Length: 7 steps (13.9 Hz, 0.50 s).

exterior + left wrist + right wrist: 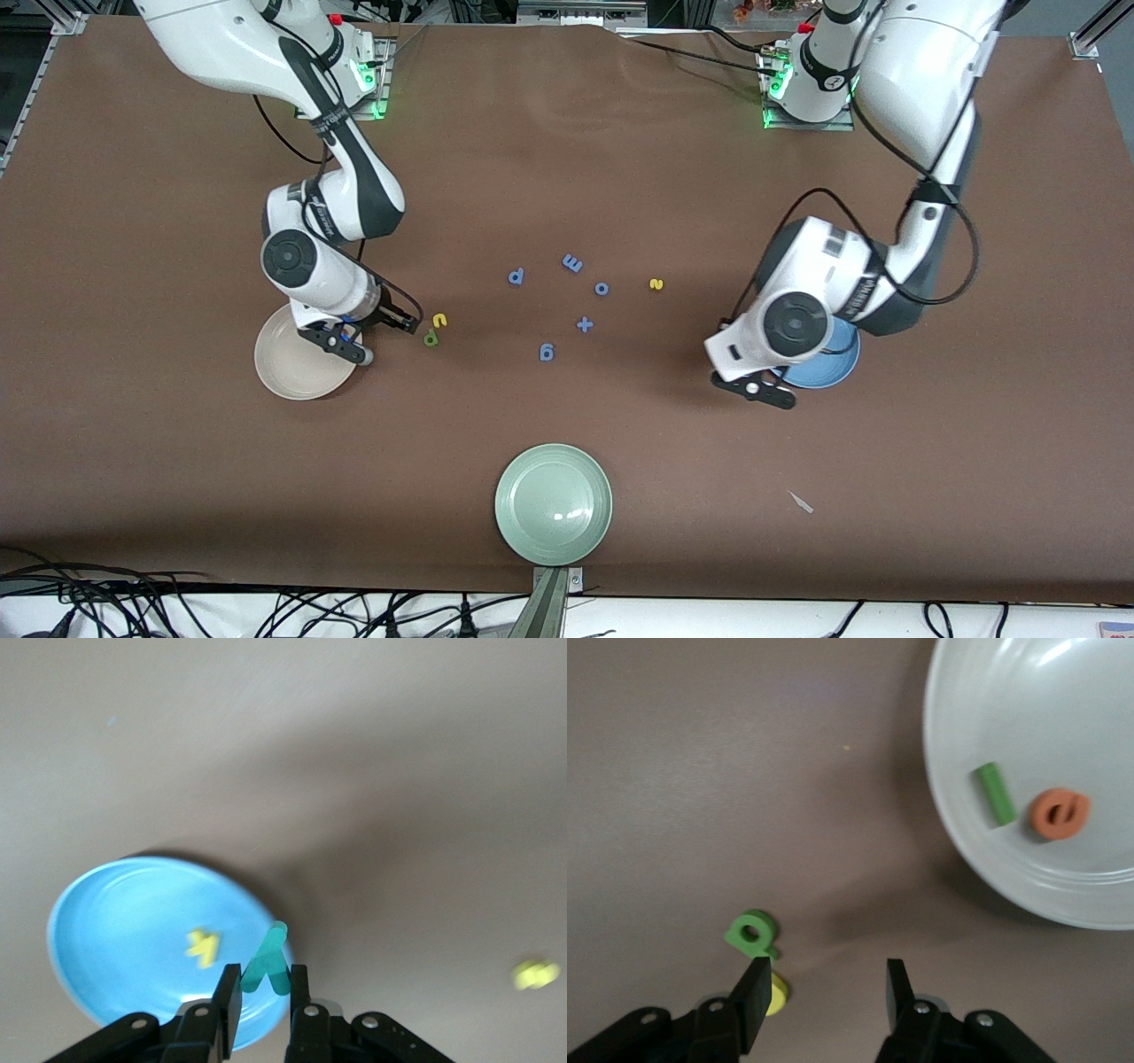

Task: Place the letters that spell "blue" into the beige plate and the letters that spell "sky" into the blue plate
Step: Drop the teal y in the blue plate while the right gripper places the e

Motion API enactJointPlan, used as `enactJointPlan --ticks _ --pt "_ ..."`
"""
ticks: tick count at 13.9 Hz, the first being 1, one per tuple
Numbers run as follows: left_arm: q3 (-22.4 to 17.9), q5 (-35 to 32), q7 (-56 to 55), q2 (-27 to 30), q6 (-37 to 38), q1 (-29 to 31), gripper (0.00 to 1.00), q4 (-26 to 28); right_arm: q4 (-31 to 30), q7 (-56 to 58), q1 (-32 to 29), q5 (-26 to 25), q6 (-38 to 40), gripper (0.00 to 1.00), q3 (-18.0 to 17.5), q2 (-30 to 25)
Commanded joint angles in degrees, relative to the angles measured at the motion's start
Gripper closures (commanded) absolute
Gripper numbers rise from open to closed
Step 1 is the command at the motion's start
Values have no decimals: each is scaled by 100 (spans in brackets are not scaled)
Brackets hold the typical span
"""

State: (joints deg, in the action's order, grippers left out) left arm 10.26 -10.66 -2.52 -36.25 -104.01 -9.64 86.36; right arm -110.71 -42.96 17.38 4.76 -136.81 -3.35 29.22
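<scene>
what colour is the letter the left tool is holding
Teal: the y pinched in the left tool over the blue plate, clearest in the left wrist view.

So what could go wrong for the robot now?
The left hand pinches the teal y right at the blue plate's rim, so dropped now it might land on the table. The green b and yellow u touch, so the open right hand could knock one while grabbing the other.

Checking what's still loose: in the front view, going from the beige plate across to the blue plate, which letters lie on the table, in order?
beige plate → b → u → p → g → m → plus sign → o → s → blue plate
</scene>
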Motion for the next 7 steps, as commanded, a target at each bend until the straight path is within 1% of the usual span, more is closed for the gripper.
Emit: enactJointPlan --ticks 1,2,5,7 --pt "55 -216 707 521 -76 478 96 924 585 -318 116 8 5 37 -16 497" --pt "64 -234 926 583 -137 654 96 1170 655 -345 160 8 5 37 -16 558" --pt "64 -243 1454 663 -829 1138 96 1847 770 -354 196 -1 -152 36 -16 734" --pt "64 -357 1464 645 -998 1228 92 2016 762 -354 213 -18 -284 36 -16 805"
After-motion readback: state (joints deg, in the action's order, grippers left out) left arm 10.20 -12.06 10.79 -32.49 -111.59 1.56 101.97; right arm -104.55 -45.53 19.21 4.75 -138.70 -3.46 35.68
